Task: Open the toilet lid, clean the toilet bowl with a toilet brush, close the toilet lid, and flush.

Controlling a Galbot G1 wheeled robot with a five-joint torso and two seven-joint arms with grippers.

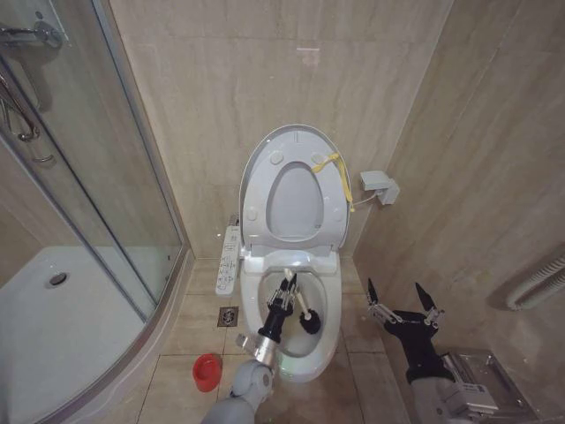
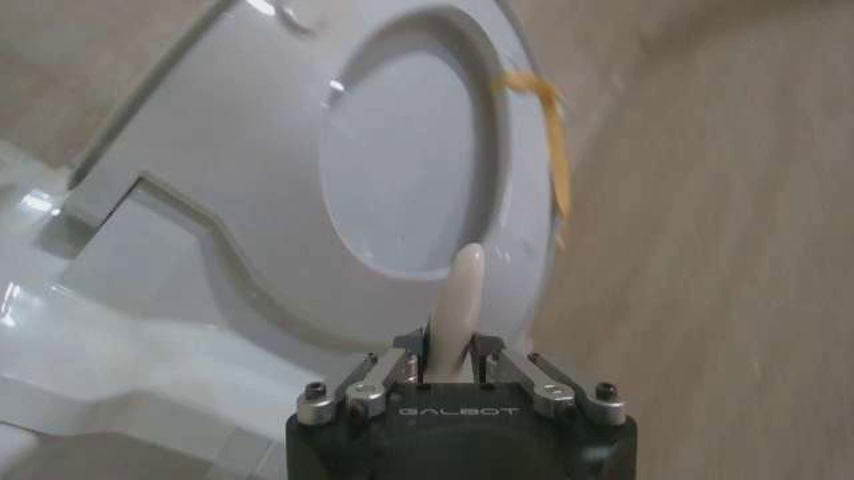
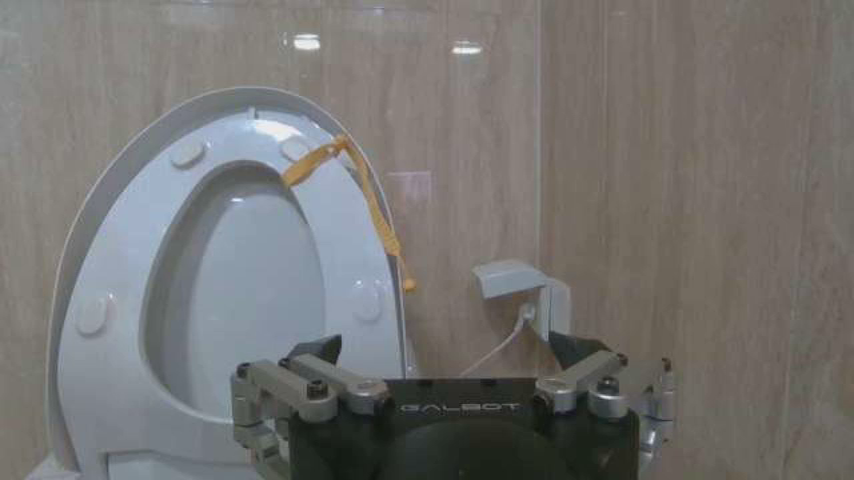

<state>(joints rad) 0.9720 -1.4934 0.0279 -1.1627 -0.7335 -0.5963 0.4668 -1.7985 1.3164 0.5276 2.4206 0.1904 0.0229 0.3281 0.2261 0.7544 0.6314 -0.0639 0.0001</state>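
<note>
The toilet brush [image 1: 304,311] stands slanted inside the toilet bowl [image 1: 328,305], dark head low toward 5 o'clock. The left gripper [image 1: 286,284] has its jaws clamped on the brush's white handle. The toilet lid [image 1: 257,168] stands raised at 12 o'clock, yellow cord [image 1: 340,171] on its edge. The right gripper [image 1: 402,299] hovers over the floor at 3 o'clock, jaws spread apart.

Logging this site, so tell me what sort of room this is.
A small tiled bathroom: the toilet bowl has its toilet lid raised, a glass shower enclosure stands beside it, and the left gripper holds the toilet brush.
</note>
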